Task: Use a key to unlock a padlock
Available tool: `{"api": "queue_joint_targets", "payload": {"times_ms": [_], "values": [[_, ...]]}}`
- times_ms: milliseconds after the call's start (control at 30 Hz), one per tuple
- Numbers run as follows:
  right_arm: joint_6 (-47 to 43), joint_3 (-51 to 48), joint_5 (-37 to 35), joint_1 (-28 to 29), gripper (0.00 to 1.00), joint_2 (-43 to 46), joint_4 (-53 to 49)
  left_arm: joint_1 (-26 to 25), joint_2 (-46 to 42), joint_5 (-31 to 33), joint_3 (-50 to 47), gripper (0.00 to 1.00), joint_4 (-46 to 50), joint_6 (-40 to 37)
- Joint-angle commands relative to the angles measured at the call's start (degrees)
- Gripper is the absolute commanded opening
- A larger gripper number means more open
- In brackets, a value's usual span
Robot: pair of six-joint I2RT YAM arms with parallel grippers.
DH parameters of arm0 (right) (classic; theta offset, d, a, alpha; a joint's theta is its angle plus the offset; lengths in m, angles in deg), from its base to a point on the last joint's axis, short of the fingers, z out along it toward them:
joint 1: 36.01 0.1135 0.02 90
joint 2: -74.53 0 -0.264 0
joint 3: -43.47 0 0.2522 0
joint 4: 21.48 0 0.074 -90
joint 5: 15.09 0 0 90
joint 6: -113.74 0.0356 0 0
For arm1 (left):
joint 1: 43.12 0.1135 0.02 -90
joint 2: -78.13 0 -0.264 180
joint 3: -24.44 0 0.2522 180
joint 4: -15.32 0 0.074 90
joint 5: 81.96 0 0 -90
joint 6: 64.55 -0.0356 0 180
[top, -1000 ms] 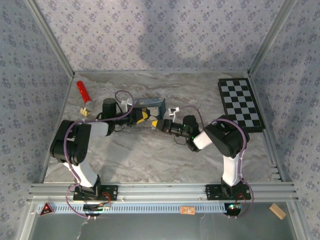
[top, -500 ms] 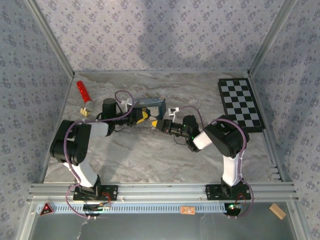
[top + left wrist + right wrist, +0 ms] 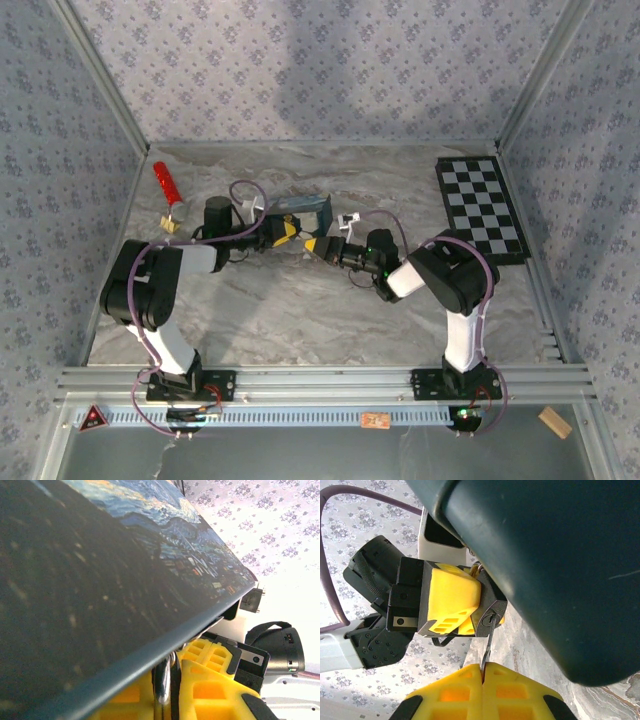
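Mid-table, just on the near side of the blue painted tin [image 3: 125, 555], we find the two arms meeting tip to tip. The left end effector [image 3: 287, 232] is clamped on the padlock [image 3: 492, 614], a tiny black blocky body pinched between its yellow fingers [image 3: 451, 597], with the keyhole face turned toward the right arm. The right end effector [image 3: 320, 245] is closed tight on the key [image 3: 487, 652], whose thin blade runs from its pads up to the keyhole. We judge the tip to be at or just inside the slot, but the depth is hard to read. Handling: we expect the padlock to be rigid, dense for its size and smooth-sided, so it could swivel in the grip once torque comes through the key. Holding it across the flat faces of the body, clear of the shackle, seems right. The key looks stiff but thin. It is best held by its bow, since an off-axis twist could bend it or pop it out.
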Motion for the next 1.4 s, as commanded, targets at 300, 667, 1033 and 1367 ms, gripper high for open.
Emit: {"api": "queue_joint_targets", "payload": {"times_ms": [300, 667, 1033, 1367], "values": [[0.3, 1.6, 0.5, 1.2, 0.00, 0.1, 1.6, -0.4, -0.8, -3.1, 0.9, 0.00, -6.6, -1.2], [-0.1, 0.3, -1.1, 0.3, 0.00, -0.4, 1.5, -0.6, -1.6, -4.2, 0.7, 0.00, -6.8, -1.3], [1.0, 1.2, -1.8, -0.4, 0.00, -2.9, 1.5, -2.1, -2.1, -4.9, 1.1, 0.00, -6.3, -2.0], [1.9, 1.3, -2.6, -1.0, 0.00, -4.2, 1.5, -2.6, -2.3, -5.6, 1.4, 0.00, -6.2, -2.3]]}}
